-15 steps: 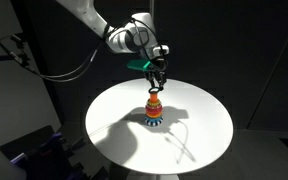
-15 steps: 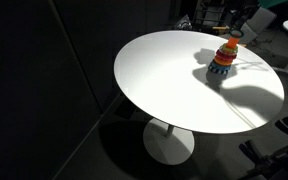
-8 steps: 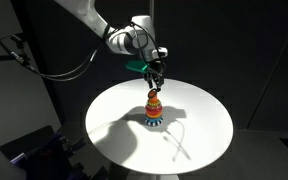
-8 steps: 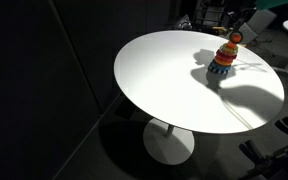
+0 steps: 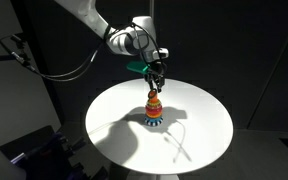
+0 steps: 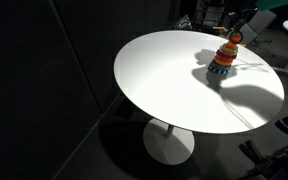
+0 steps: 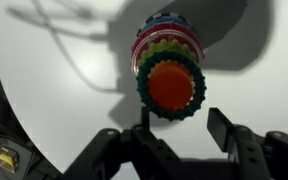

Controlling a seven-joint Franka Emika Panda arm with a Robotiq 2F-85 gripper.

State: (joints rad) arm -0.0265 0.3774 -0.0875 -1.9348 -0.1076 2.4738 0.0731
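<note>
One round white surface (image 5: pixel 109 125) carries everything here. Its left half is bare apart from the arm's shadow, so there is wide room to swing in from that side.

Near the middle the toy (image 5: pixel 155 110) stands upright, a cone of coloured rings on a broad blue base. The claw (image 5: pixel 156 87) hangs straight above it with its jaws about half spread and holding the orange top ring. In the wrist view the claw (image 7: pixel 181 122) grips the orange top ring (image 7: pixel 171 85), with no gap on either side.

The toy looks light and stiff, probably plastic or wood, smooth rather than fragile. The rings seem loose on a peg, so a pull on the top ring may lift that piece alone. The narrow top is the place to pinch, across its sides, since the lower rings look too wide for this spread. A sideways knock could tip the stack, so a straight descent is safest.

To the right the surface (image 6: pixel 174 80) runs on well past the toy (image 6: pixel 223 58) before its curved edge, beyond which all is dark.
</note>
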